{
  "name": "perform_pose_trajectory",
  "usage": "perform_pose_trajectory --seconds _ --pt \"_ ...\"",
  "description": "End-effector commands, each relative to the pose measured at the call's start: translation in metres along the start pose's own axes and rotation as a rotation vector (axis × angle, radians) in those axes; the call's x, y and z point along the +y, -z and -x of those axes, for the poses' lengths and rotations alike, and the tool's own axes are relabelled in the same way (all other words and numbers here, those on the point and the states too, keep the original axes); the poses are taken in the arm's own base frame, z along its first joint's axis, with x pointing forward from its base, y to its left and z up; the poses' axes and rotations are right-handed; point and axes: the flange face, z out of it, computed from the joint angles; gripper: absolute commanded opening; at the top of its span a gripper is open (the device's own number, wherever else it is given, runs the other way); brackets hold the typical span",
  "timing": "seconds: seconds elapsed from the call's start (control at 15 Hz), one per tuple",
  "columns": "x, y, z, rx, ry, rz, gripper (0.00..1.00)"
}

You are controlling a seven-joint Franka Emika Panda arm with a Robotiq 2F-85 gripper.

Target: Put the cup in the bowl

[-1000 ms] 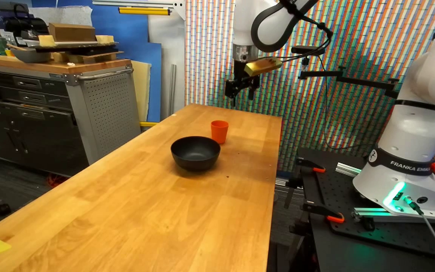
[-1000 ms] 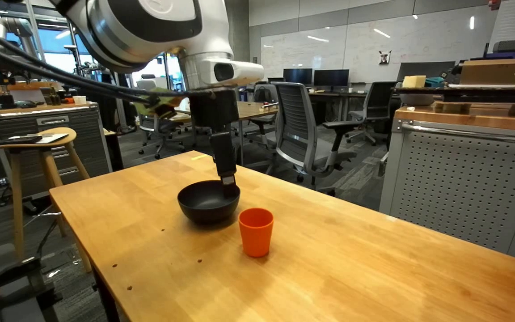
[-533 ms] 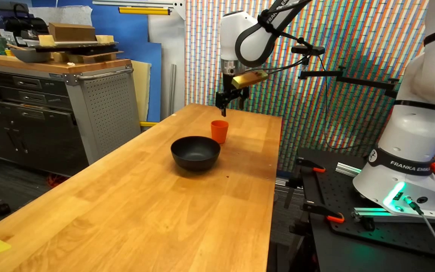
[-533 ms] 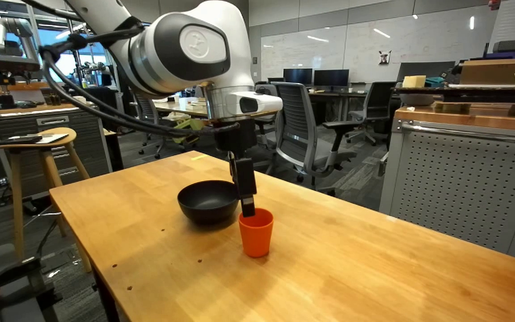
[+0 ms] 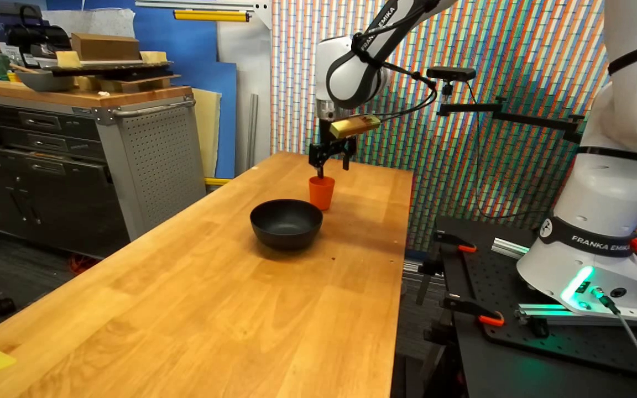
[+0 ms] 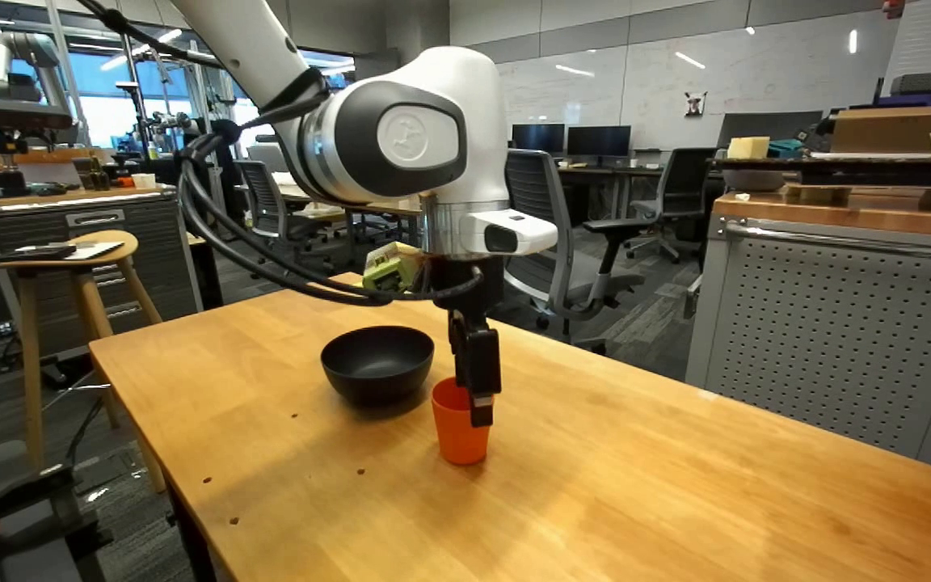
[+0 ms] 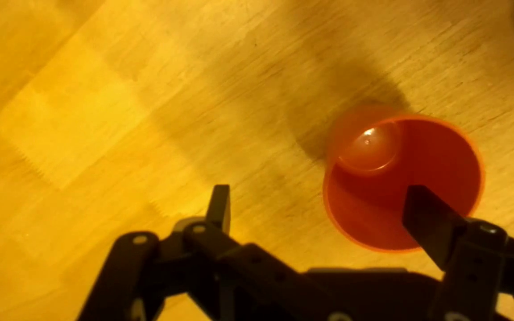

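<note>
Showing at the bottom of the wrist view, the gripper (image 7: 318,191) is holding its two fingers (image 7: 431,223) wide apart and is gripping nothing. The cup (image 7: 386,178) is standing up straight on the table (image 7: 83,125), right of the middle of that frame. One finger is covering part of its mouth, and the other is covering the table to the left, so the cup is not sitting between them. I am guessing the next move is lowering and closing the fingers on the cup's wall, one inside and one outside. The views are not showing whether that finger is touching the cup. The table is showing left of the cup, so room for a finger is likely waiting there. In an exterior view the bowl (image 6: 377,368) is resting just up and left of the cup, and the table's edges are lying apart from both.
</note>
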Motion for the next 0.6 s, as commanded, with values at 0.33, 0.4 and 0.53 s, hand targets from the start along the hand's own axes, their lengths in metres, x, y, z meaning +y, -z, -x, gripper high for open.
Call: perform_pose_trajectory --seconds 0.33,0.4,0.53 --pt "0.006 -0.038 -0.019 -0.076 0.026 -0.022 0.35" --pt "0.005 -0.039 -0.018 -0.082 0.029 -0.026 0.26" --pt "0.004 -0.038 -0.017 -0.09 0.039 -0.043 0.11"
